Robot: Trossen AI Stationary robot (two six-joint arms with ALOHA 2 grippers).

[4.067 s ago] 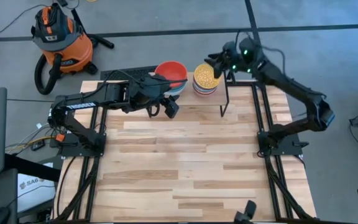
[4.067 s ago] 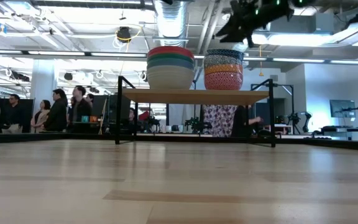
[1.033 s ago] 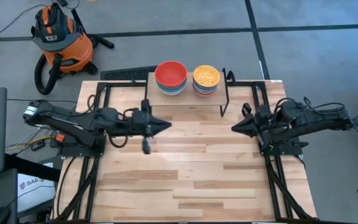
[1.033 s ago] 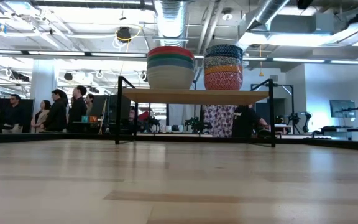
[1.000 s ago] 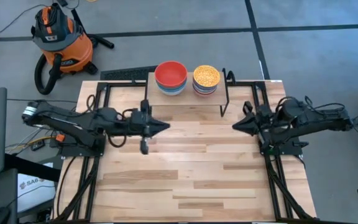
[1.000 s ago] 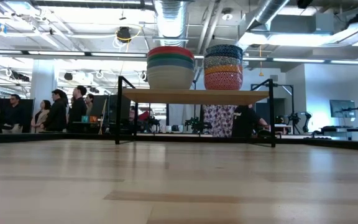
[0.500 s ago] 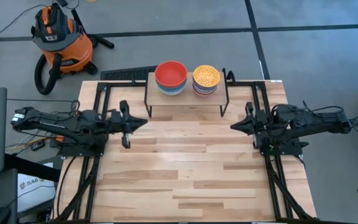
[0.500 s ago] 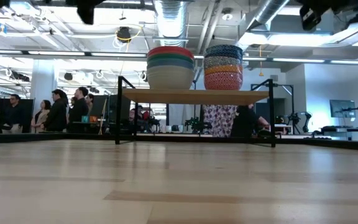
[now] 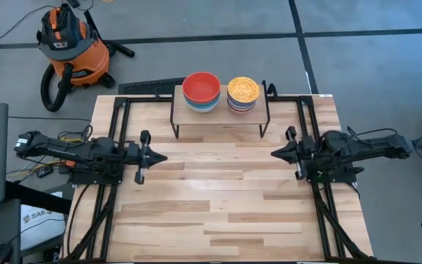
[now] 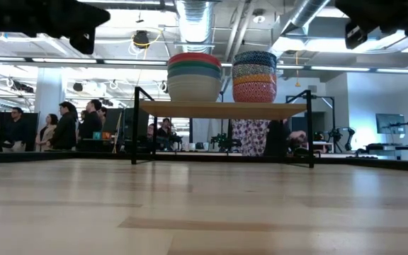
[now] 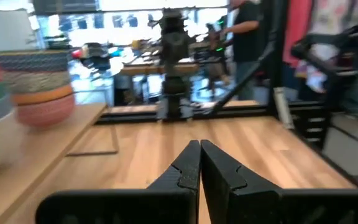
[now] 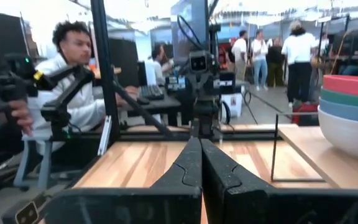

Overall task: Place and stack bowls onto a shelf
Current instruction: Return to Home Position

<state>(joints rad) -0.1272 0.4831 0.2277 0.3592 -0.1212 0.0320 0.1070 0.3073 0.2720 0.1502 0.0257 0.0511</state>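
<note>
A small low shelf [image 9: 220,116] with a light-wood plank top on thin black metal legs stands at the far edge of the slatted light-wood tabletop [image 9: 218,198], midway between the two arms. Two stacks of small round bowls sit side by side on its plank, near each other but apart in the low view.

The stack nearer the left arm reads from the top:
- a red bowl [image 10: 194,58]
- a teal green bowl [image 10: 194,66]
- a blue bowl [image 10: 194,74]
- a white bowl [image 10: 194,89] at the bottom

The stack nearer the right arm shows four bands from the side. A dark blue patterned band [image 10: 254,57] is uppermost, then a paler patterned one, then a yellow-orange one, with a pink-red speckled bowl [image 10: 254,93] at the bottom. From above, its top bowl [image 9: 242,90] is yellow and speckled inside. I cannot say for sure which side band belongs to it.

The left gripper [image 9: 158,156] is held well above the left side of the tabletop, pointing inward toward the other arm and well apart from the shelf. Its fingers [image 11: 188,167] are pressed together with nothing between them. The right gripper [image 9: 275,153] lies opposite over the right side, pointing inward, also clear of the shelf. Its fingers [image 12: 188,165] are likewise closed flat against each other and empty.

An orange and black shop vacuum [image 9: 68,40] stands on the grey floor beyond the far left corner of the tabletop. In the right wrist view a person in a light top [image 12: 73,87] sits beyond the tabletop. The low view shows a group of people [image 10: 66,124] standing in the room behind.
</note>
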